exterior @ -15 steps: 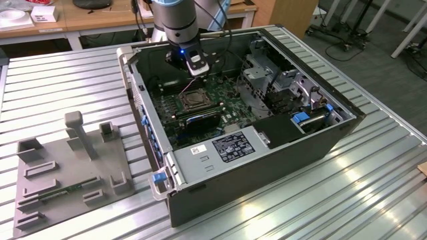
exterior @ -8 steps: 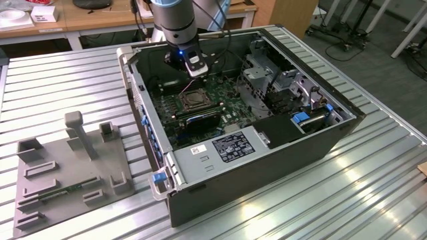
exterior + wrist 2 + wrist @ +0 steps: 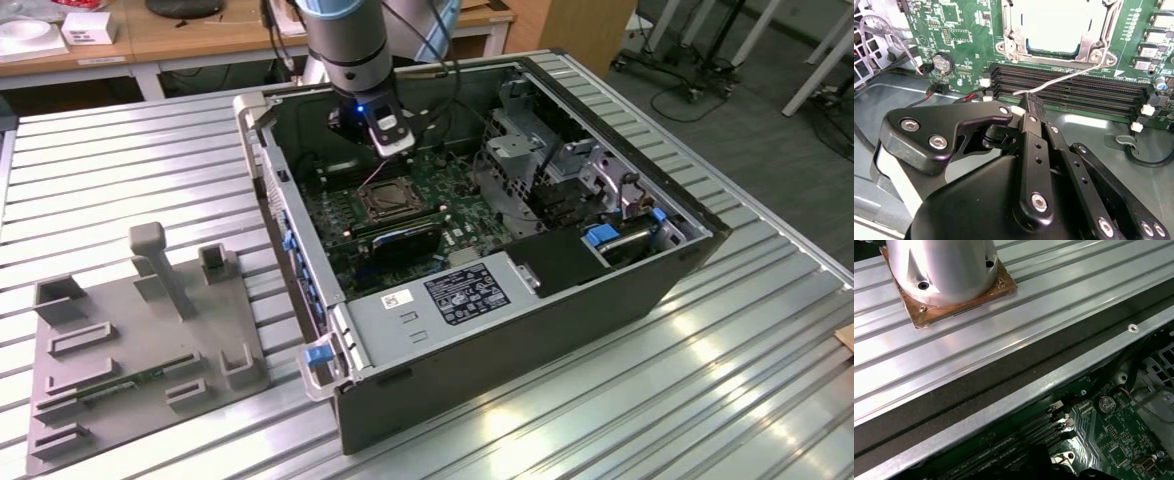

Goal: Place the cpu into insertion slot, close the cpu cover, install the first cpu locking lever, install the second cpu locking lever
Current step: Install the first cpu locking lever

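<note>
Gripper (image 3: 1026,102) clenched on thin wire locking lever (image 3: 1064,79), just ahead of it the cpu cover (image 3: 1054,30) closed over the cpu (image 3: 1051,47), memory slots (image 3: 1069,90) beneath the fingertips

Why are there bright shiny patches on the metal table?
In the exterior view, overhead light glares off the ribbed table, making white streaks; in the first wrist view the same table gleams in bands; in the second wrist view the gripper looks dark beside the bright cpu cover.
</note>
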Motion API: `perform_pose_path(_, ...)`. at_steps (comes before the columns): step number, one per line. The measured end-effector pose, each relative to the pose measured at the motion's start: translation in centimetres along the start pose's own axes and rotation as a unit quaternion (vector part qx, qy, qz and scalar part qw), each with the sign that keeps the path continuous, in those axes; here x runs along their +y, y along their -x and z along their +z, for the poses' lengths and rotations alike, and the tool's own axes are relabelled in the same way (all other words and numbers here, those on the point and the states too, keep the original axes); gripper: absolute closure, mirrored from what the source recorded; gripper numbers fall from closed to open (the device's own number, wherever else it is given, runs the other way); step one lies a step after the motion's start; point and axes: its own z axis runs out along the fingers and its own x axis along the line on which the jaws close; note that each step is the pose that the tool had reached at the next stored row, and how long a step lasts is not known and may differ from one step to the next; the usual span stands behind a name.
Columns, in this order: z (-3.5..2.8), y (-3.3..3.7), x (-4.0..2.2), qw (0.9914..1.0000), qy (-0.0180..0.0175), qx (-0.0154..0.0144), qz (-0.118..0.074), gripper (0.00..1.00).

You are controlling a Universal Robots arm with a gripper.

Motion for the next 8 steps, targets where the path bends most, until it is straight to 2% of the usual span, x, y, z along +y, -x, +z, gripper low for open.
perform_pose_path(3,0.14,-0.07,-0.11,1.00000,-0.0010,-0.0008,0.000,0.89)
perform_pose_path(8,0.44,-0.12,-0.29,0.99998,-0.0054,-0.0031,-0.002,0.89)
